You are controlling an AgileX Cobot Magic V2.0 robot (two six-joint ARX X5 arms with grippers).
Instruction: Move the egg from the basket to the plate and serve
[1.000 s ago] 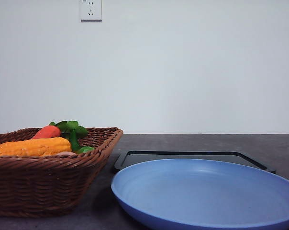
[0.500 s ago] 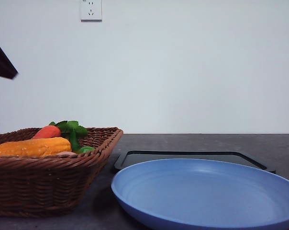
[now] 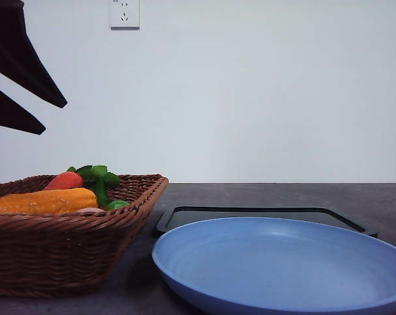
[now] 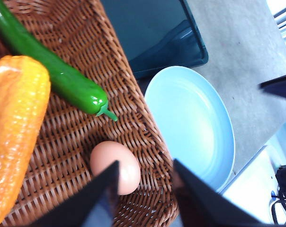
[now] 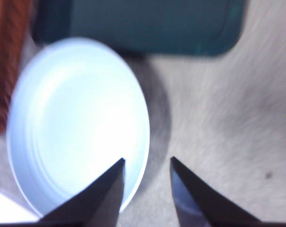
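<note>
The egg (image 4: 115,165), pale pinkish-brown, lies on the woven floor of the brown wicker basket (image 4: 81,38) close to its rim. My left gripper (image 4: 145,163) hangs open above it, one finger over the egg's edge and the other over the rim. From the front, the left gripper (image 3: 54,118) is high above the basket (image 3: 67,249) at the upper left. The light-blue plate (image 3: 283,269) sits empty right of the basket. My right gripper (image 5: 147,161) is open above the table beside the plate (image 5: 76,123); this view is blurred.
In the basket lie an orange corn cob (image 4: 17,127), a green vegetable (image 4: 53,75) and a carrot (image 3: 63,180) with leaves. A flat black tray (image 3: 263,213) lies behind the plate. The grey tabletop (image 5: 228,118) is bare right of the plate.
My left gripper has come into the front view from the upper left, its fingers now larger and further right. A dark sliver of the right arm has appeared at the right edge.
</note>
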